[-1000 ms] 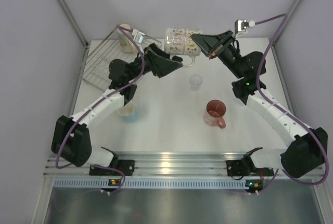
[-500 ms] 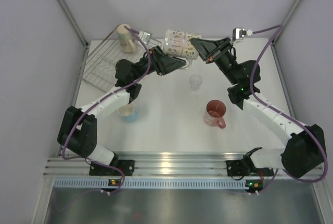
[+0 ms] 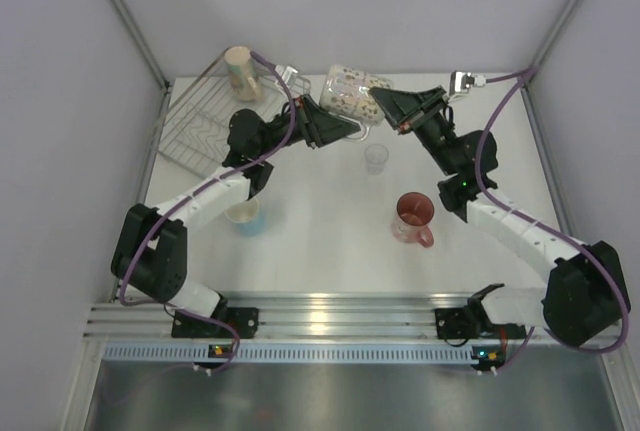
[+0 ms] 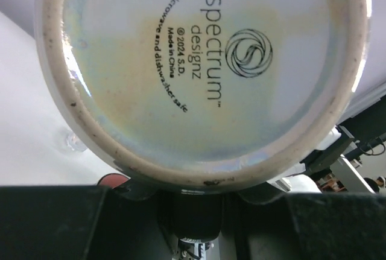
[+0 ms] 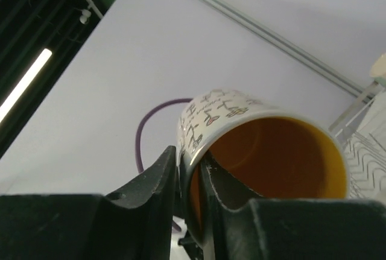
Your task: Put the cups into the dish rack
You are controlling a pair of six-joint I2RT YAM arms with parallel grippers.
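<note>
**Glazed dotted mug held aloft between two tools**

Right tool (image 5: 190, 158): two dark fingers pinch the rim of the white dotted mug (image 3: 350, 89), one inside the yellow-orange interior and one on the printed outer wall.

Left tool (image 3: 341, 128): set close against the mug's foot. Its wrist view is filled by the round glazed base, with a speckled unglazed ring and a printed maker's mark. The fingers are cut off as dark blocks at the lower edge, so clenched or released cannot be told.

The mug lies on its side in the air over the far worktop (image 3: 320, 251), right of the silver wire dish rack (image 3: 190, 136) and apart from it.

A cream mug (image 3: 240, 71) stands at the rack's far corner. The light blue cup (image 3: 246, 217) is half hidden under the left arm. A clear glass (image 3: 376, 158) and the pink-red mug (image 3: 413, 216) stand on the worktop.
</note>
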